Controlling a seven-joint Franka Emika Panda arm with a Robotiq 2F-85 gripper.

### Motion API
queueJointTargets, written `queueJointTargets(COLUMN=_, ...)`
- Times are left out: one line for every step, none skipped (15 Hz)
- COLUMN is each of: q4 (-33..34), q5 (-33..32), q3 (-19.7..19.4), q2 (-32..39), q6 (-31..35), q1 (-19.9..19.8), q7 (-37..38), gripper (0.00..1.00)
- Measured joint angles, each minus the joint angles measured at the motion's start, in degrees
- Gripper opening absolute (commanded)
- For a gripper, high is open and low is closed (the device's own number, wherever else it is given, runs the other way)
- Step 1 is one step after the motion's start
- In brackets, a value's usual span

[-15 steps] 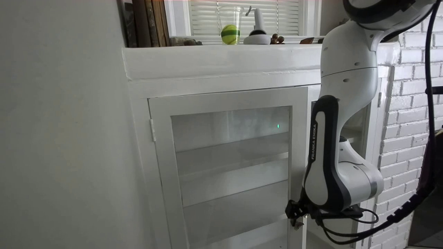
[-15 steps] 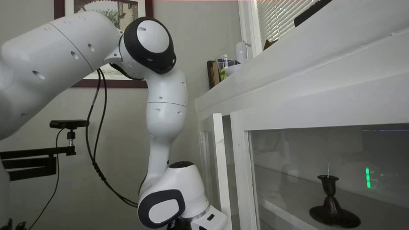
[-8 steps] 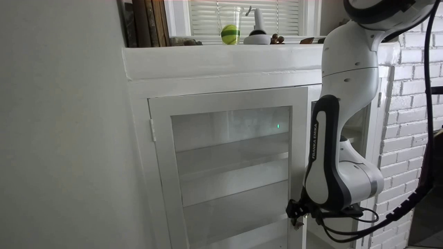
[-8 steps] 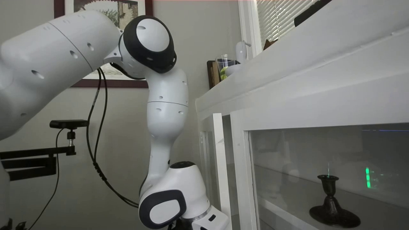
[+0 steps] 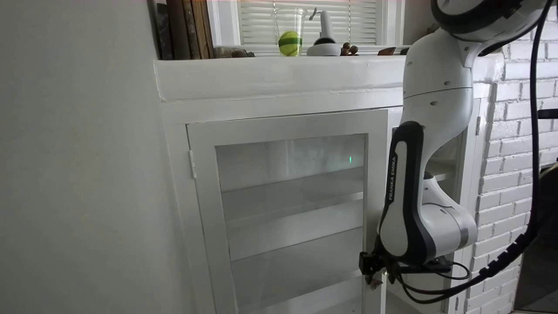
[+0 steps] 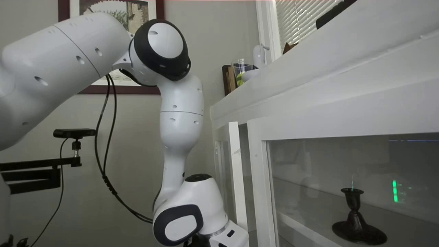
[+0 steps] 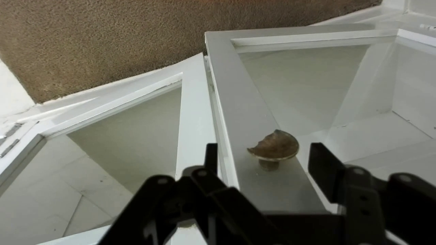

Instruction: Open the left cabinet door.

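The left cabinet door is tall and white-framed with one large glass pane. Its hinges are on the left edge in an exterior view. In an exterior view its free edge stands slightly out from the cabinet front. In the wrist view the door frame carries a brown metal knob with a broken rim. My gripper is open, with one finger on each side of the knob and a gap to both. In an exterior view the gripper is at the door's right edge, by the knob.
The matching right door sits beside it, set slightly further back. A dark candlestick stands behind its glass. A ledge above holds a cup with a ball and books. A wall borders the hinge side.
The arm has shifted slightly toward the left door and the cabinet front, and slightly down. The gripper stays around the knob. The door has not visibly moved.
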Motion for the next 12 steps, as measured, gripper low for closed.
queueJointTargets(q4=0.3, q5=-0.1, q3=0.1, q2=0.3, q6=-0.1, q1=-0.1, q7=0.0, gripper=0.82)
queueJointTargets(q4=0.6, q5=-0.4, q3=0.3, q2=0.5, q6=-0.1, q1=-0.3, q7=0.0, gripper=0.78)
queueJointTargets(q4=0.9, q5=-0.7, q3=0.6, q2=0.8, q6=-0.1, q1=-0.5, q7=0.0, gripper=0.73)
queueJointTargets(q4=1.1, q5=-0.9, q3=0.8, q2=1.0, q6=-0.2, q1=-0.8, q7=0.0, gripper=0.71)
queueJointTargets(q4=1.3, q5=-1.1, q3=1.0, q2=1.3, q6=-0.2, q1=-1.1, q7=0.0, gripper=0.66)
queueJointTargets(q4=1.5, q5=-1.4, q3=1.3, q2=1.7, q6=-0.2, q1=-1.4, q7=0.0, gripper=0.6)
queueJointTargets(q4=1.7, q5=-1.7, q3=1.5, q2=2.0, q6=-0.2, q1=-1.8, q7=0.0, gripper=0.51)
queueJointTargets(q4=1.9, q5=-1.9, q3=1.7, q2=2.4, q6=-0.2, q1=-2.1, q7=0.0, gripper=0.38)
queueJointTargets(q4=2.1, q5=-2.0, q3=1.8, q2=2.7, q6=-0.2, q1=-2.4, q7=0.0, gripper=0.35)
queueJointTargets(q4=2.2, q5=-2.1, q3=2.0, q2=3.0, q6=-0.2, q1=-2.6, q7=0.0, gripper=0.27)
queueJointTargets(q4=2.3, q5=-2.1, q3=2.1, q2=3.3, q6=-0.2, q1=-2.8, q7=0.0, gripper=0.22)
queueJointTargets(q4=2.5, q5=-2.3, q3=2.3, q2=3.4, q6=-0.3, q1=-2.9, q7=0.0, gripper=0.11)
